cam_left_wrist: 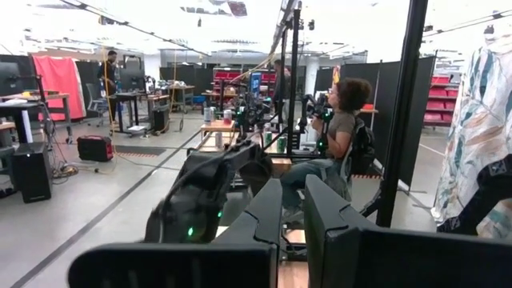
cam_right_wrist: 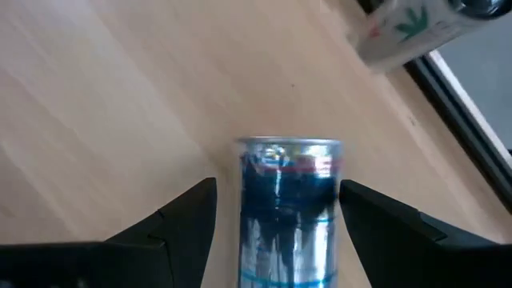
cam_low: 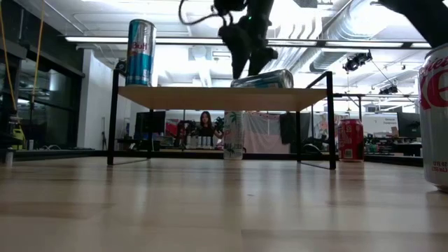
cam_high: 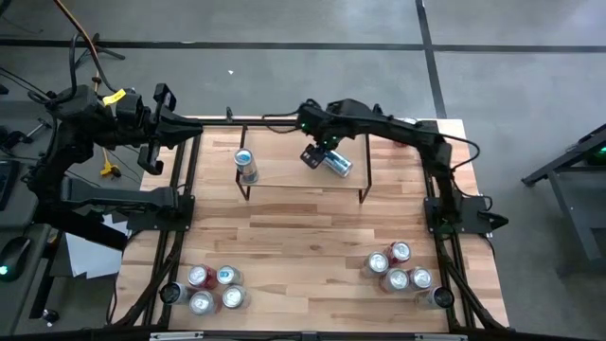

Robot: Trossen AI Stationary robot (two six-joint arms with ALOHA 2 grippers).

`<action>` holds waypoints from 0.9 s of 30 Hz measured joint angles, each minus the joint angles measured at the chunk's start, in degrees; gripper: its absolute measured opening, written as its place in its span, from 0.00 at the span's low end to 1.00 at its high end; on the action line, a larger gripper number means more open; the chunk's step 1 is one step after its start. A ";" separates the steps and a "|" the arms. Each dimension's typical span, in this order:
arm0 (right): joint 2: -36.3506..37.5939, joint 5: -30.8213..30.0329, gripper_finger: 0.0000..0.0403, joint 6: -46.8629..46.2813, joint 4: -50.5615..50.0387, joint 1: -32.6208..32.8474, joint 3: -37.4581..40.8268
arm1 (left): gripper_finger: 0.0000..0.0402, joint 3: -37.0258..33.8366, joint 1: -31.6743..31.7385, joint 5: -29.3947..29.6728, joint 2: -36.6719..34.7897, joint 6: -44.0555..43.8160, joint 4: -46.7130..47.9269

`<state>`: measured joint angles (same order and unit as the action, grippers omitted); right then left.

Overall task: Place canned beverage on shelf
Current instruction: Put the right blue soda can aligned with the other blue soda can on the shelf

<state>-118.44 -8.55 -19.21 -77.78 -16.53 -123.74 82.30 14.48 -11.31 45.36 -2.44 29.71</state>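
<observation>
The shelf (cam_high: pixel 303 185) is a light wood plank on thin black legs at the table's far middle. A blue-and-silver can (cam_high: pixel 246 167) stands upright on the plank's left end. Over the plank's right half, my right gripper (cam_high: pixel 317 156) is part open around a second blue-and-silver can (cam_low: pixel 269 78) that lies almost on its side. In the right wrist view this can (cam_right_wrist: pixel 290 216) runs between the two fingers. My left gripper (cam_high: pixel 194 134) waits shut, raised at the table's far left corner. My right gripper has the can between its two fingers, one on each long side (cam_right_wrist: pixel 334 210), lying across the can. The fingers come from above, slanting steeply down. The can is tipped nearly level, one end a little higher, right at the plank's top (cam_low: pixel 210 96). Whether it rests there I cannot tell.
Clusters of upright cans stand near the front left (cam_high: pixel 213 289) and front right (cam_high: pixel 402 270). A white can (cam_low: pixel 233 136) and a red can (cam_low: pixel 351 140) stand beyond the shelf. A person (cam_left_wrist: pixel 340 128) sits in the room behind.
</observation>
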 joint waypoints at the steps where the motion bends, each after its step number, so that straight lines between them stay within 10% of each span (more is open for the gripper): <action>1: -0.66 0.04 0.61 -0.04 -0.13 0.00 -0.24 | 0.00 0.00 0.00 0.02 0.00 0.02 0.00; 27: -2.60 3.26 0.58 1.91 -2.23 -1.29 1.07 | 0.00 0.00 0.00 0.17 0.00 -0.39 -2.10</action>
<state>-121.03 -5.28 -17.30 -80.02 -17.82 -122.67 82.30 14.48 -11.14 45.36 -2.83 27.62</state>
